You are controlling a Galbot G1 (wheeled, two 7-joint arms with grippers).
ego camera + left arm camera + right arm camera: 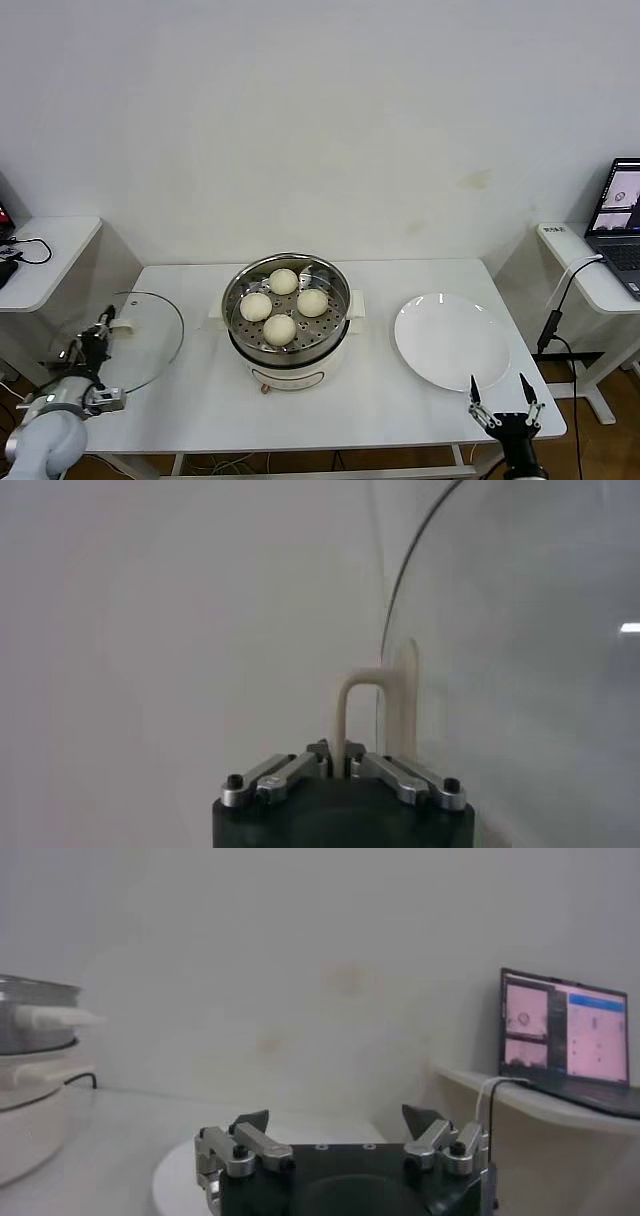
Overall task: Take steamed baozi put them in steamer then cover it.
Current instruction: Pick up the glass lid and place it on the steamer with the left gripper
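Note:
Several cream-white baozi point(283, 303) lie on the steel perforated tray of the steamer point(289, 312), a cream-white pot at the table's middle. The glass cover point(135, 340) is held up over the table's left end. My left gripper point(98, 335) is shut on the cover's cream bar handle point(121, 325). The left wrist view shows the handle point(347, 712) pinched between the jaws point(343, 765), with the glass point(510, 660) beyond. My right gripper point(506, 402) is open and empty at the table's front right edge, below the plate; it also shows in the right wrist view point(338, 1120).
A flat white plate point(451, 341) lies right of the steamer. A laptop point(622, 222) stands on a side table at the far right, its cable hanging down. Another side table point(40, 255) with cables stands at the far left.

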